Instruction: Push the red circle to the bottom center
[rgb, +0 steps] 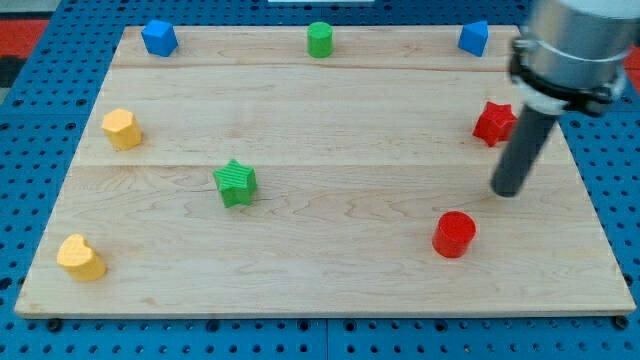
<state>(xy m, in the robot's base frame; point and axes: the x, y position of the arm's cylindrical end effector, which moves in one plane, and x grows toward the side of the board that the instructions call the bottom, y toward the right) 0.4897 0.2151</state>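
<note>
- The wooden board (330, 290) is seen to carry eight blocks, all lying apart from one another.
- The red circle (454, 234) is found standing upright towards the view's lower right; no long axis is shown by its round form.
- My tip (506, 190) is placed up and to the right of the red circle, near it but not touching; nothing is held by it.
- The red star (492, 123) is partly hidden behind the rod.
- The arm's upper part is cut off by the view's top right.
</note>
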